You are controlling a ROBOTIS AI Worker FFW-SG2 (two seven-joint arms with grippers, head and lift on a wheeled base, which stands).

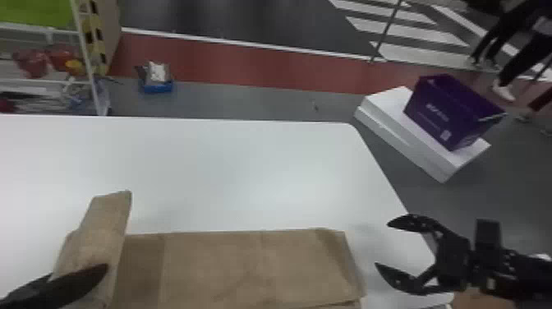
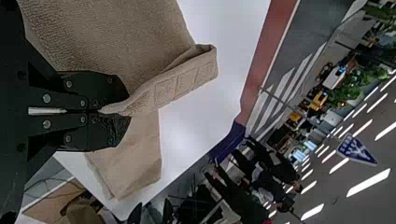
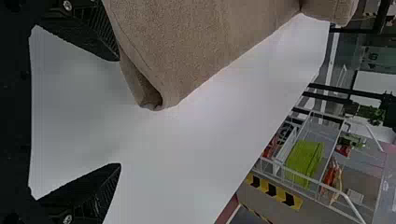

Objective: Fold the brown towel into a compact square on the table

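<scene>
The brown towel [image 1: 246, 263] lies as a folded strip along the table's near side, its left end raised in a flap. At that flap is my left gripper [image 1: 104, 269]; in the left wrist view the left gripper [image 2: 105, 111] is shut on an edge of the towel [image 2: 187, 79]. Off the towel's right end, my right gripper [image 1: 382, 244] stands with its fingers wide apart and nothing between them. In the right wrist view the right gripper [image 3: 119, 112] is open beside the rolled corner of the towel [image 3: 187, 46].
The white table [image 1: 230, 172] extends beyond the towel. Past its right edge, a purple box [image 1: 451, 111] rests on a white block [image 1: 410, 144] on the floor. A shelf rack [image 1: 88, 57] stands behind the table at the left, with a small blue container [image 1: 158, 86] on the floor nearby.
</scene>
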